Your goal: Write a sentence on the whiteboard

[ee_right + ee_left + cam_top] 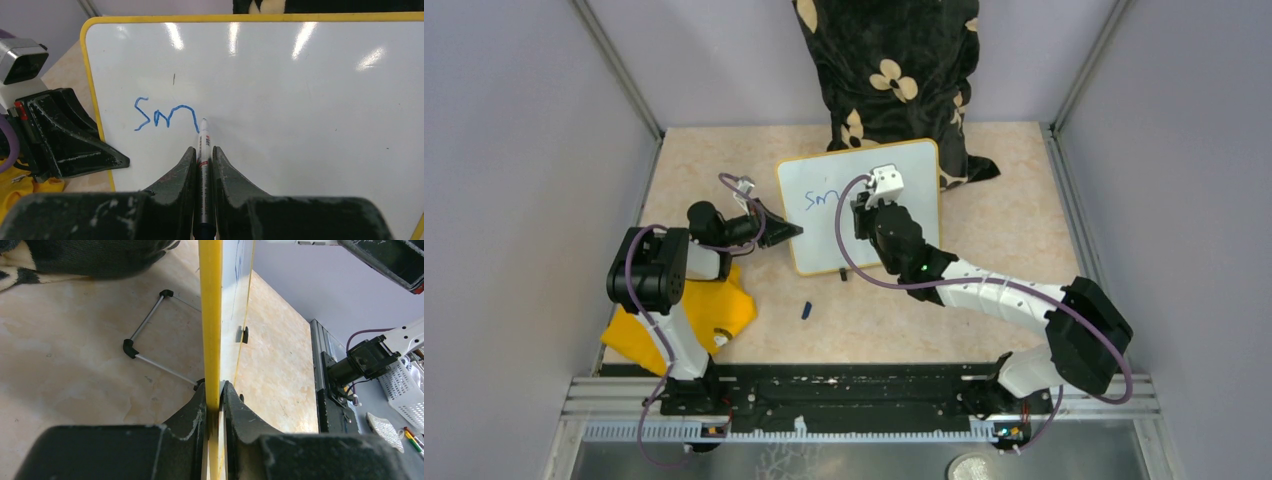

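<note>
Nearest, the right gripper (202,151) pinches a slim white-barrelled marker (203,142). Its nib touches the flat white, yellow-rimmed whiteboard (310,130) just right of the blue handwritten sentence (165,116), which so far reads only "Sm". At the board's left edge, the left gripper (215,392) is clamped on the rim. Beyond the board lies a dark flower-print cushion (884,70). The writing looks barely started; the next stroke likely needs light, even pressure moving rightward.
</note>
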Motion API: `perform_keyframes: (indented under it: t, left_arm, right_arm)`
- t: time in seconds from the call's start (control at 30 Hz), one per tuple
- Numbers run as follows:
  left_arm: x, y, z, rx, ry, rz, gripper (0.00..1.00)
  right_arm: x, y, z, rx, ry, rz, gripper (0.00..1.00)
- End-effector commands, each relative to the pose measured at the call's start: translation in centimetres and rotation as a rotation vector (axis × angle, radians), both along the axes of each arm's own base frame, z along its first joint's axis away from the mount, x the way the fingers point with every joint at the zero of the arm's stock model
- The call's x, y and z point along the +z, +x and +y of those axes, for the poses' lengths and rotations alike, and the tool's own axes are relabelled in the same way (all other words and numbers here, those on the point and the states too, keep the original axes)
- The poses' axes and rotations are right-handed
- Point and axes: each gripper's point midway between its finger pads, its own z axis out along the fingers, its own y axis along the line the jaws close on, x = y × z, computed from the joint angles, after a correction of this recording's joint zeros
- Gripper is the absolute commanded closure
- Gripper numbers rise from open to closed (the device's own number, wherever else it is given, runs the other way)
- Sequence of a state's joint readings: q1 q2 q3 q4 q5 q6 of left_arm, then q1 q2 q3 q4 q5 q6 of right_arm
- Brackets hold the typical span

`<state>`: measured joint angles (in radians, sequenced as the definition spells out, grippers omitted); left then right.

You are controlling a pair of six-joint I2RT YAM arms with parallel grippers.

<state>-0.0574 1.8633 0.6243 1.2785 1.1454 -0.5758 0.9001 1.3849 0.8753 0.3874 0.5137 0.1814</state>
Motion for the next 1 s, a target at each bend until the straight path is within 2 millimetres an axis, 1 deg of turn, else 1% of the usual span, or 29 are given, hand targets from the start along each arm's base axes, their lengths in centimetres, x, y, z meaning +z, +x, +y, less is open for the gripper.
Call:
perform_keyframes:
  t: [0.0, 0.23, 0.53, 0.97]
  left_arm:
    - [-0.7, 0.4, -0.1, 0.008, 0.017, -0.031, 1.00]
    - [-0.7, 0.4, -0.1, 0.008, 0.017, -0.031, 1.00]
    - [-0.8, 0.4, -0.1, 0.007, 0.019, -0.030, 1.00]
    - [-0.8, 0.4, -0.1, 0.008, 0.020, -0.026, 1.00]
  right_arm:
    - [4.3, 1.0, 0.4, -0.022, 0.126, -0.083, 1.00]
    - [4.1, 1.5, 0.7, -0.024, 0.126, -0.077, 1.00]
    - [2.8, 2.0, 0.3, -0.040, 0.120, -0.044, 1.00]
    - [1.2, 1.3, -0.4, -0.039, 0.100, -0.011, 1.00]
